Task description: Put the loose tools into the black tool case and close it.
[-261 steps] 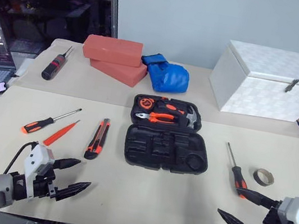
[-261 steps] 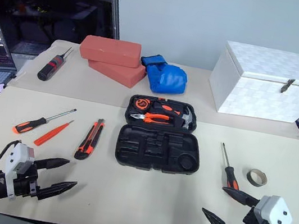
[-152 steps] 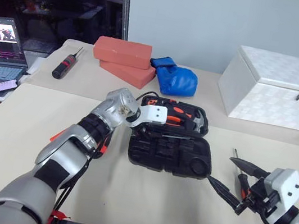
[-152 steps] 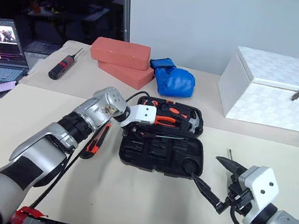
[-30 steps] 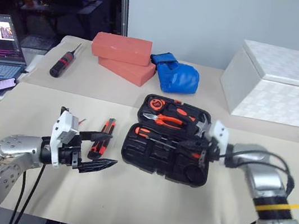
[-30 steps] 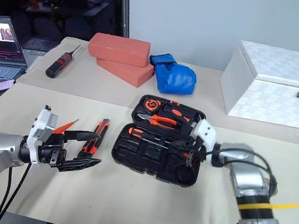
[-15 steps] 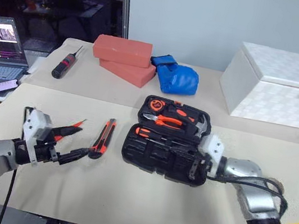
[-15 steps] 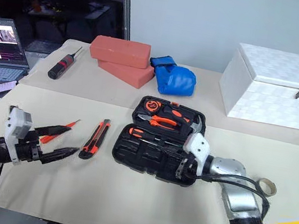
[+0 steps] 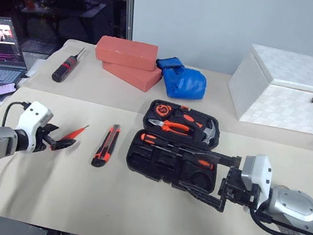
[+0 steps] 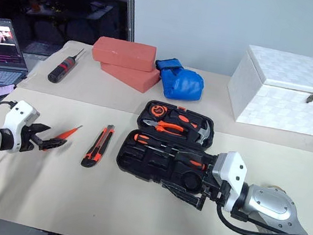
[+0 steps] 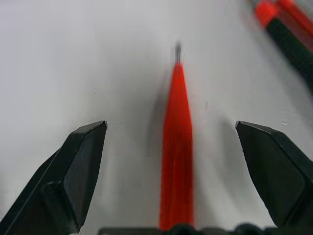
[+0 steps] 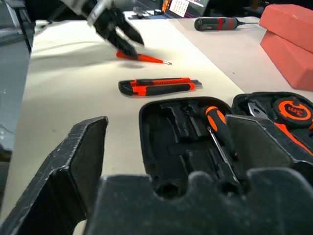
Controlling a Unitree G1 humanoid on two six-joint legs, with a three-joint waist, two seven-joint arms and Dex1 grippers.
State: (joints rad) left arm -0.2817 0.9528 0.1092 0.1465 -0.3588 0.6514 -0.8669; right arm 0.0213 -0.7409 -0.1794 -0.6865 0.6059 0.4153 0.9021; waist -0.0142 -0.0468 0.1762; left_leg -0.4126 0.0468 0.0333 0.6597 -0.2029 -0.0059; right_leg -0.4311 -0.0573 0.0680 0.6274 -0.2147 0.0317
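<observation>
On a cream tabletop, the left gripper (image 11: 177, 171) straddles the orange stick tool (image 9: 72, 134) with jaws wide, poised to grasp, while the right gripper (image 9: 205, 185), jaws spread, hangs near the open black tool case (image 9: 169, 167) at centre.

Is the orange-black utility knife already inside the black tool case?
No, the utility knife lies on the table, left of the open tool case.
</observation>
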